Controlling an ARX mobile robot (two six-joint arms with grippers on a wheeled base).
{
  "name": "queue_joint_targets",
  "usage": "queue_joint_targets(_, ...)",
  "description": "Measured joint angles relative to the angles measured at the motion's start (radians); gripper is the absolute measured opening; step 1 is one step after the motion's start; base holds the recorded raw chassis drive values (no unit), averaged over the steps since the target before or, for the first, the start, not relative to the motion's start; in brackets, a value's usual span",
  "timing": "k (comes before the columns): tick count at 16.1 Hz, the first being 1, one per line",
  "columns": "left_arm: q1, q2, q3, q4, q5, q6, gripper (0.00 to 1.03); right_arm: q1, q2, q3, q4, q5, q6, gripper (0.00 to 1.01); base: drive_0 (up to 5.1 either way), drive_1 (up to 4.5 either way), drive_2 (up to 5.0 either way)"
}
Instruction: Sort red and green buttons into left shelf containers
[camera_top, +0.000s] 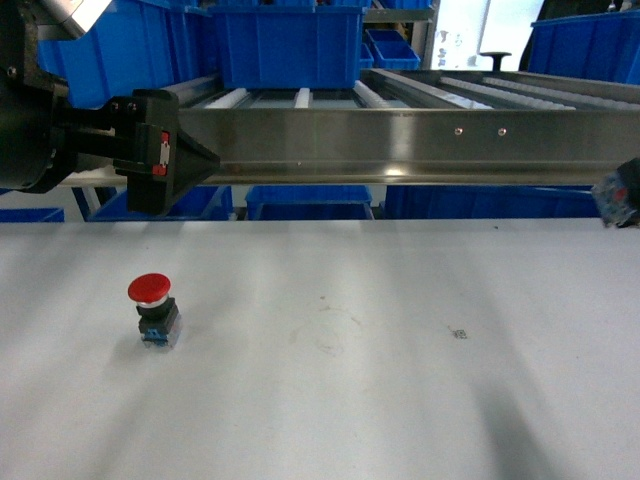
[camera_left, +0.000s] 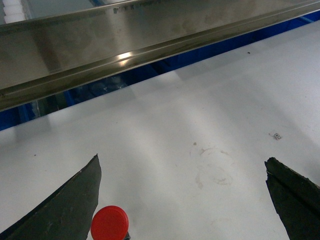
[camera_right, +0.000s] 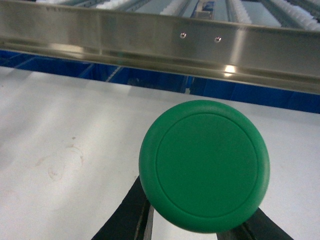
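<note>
Green button (camera_right: 204, 166) fills the right wrist view, clamped in the right gripper (camera_right: 200, 220); head view barely shows it. Left gripper (camera_left: 182, 200) gapes wide near the red button (camera_top: 152, 300) on the white table (camera_top: 400, 380).

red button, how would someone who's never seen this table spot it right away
Start at the long steel rail across the back of the white table, then look down to the table's near left. The red button stands there upright and alone: a round red cap on a small black and blue block.
</note>
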Motion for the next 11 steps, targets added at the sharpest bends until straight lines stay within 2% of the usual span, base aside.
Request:
queue_joint_targets(6,-0.001,0.0,0.0,0.0,0.0,0.0,0.98,-0.053,-0.14,-0.063,-0.022,-0.021,0.001,0.25,0.0,0.0,0.0)
queue_joint_targets(9,0.002,0.0,0.0,0.0,0.0,0.0,0.98,-0.049,-0.305,-0.167,-0.072,-0.029,-0.013,0.25,0.0,0.0,0.0)
queue_joint_targets(11,0.002,0.0,0.0,0.0,-0.001,0.0,0.98,-0.05,-0.306,-0.166,-0.071,-0.028,-0.017,0.25,0.0,0.0,0.0)
